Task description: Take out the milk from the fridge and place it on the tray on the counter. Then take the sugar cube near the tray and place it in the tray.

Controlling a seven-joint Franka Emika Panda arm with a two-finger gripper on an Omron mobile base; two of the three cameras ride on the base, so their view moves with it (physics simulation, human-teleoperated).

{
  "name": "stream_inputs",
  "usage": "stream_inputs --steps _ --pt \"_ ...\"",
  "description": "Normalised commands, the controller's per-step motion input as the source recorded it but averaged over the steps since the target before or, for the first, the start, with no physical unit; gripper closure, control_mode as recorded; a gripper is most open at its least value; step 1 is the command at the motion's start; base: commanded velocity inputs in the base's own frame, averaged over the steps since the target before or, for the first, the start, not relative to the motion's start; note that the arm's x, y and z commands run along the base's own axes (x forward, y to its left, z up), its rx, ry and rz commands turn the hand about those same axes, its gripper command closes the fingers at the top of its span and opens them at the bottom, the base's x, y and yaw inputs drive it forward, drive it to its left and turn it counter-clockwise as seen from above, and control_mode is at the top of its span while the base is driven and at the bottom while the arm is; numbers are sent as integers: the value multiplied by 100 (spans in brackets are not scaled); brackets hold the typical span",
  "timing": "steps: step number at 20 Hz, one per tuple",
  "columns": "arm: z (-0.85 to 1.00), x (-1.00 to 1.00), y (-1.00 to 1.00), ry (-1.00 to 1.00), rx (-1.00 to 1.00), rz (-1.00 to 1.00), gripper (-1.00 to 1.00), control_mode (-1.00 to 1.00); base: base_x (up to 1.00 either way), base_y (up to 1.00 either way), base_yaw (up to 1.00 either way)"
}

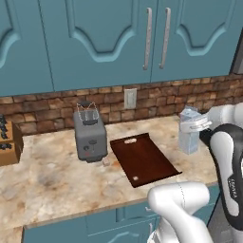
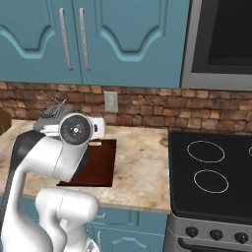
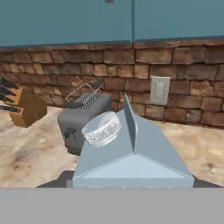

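The milk (image 1: 189, 137) is a pale grey-blue carton standing upright just right of the tray (image 1: 142, 159), low over the counter (image 1: 47, 175); whether it touches the stone is unclear. My gripper (image 1: 193, 125) is shut on its upper part. In the hand view the carton's gable top and white cap (image 3: 135, 153) fill the foreground between my fingers. The dark brown tray lies bare, its slot hole at the far end. The sugar cube (image 1: 105, 163) is a tiny pale speck between the toaster and the tray's left edge. The fridge is out of view.
A grey toaster (image 1: 89, 134) stands left of the tray, with a wooden knife block (image 1: 7, 142) at the far left. Brick backsplash and teal upper cabinets rise behind. The black stovetop (image 2: 211, 172) lies to the right of the counter. My arm (image 2: 54, 157) hides part of the tray.
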Motion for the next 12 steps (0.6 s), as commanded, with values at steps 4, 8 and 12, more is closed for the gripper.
stream_inputs --steps 4,8,12 --pt "-87 61 -6 -6 12 44 100 -100 0 0 0" --pt "-47 81 -1 -1 4 26 100 -100 0 0 0" --pt "-57 89 0 0 0 21 100 -100 0 0 0"
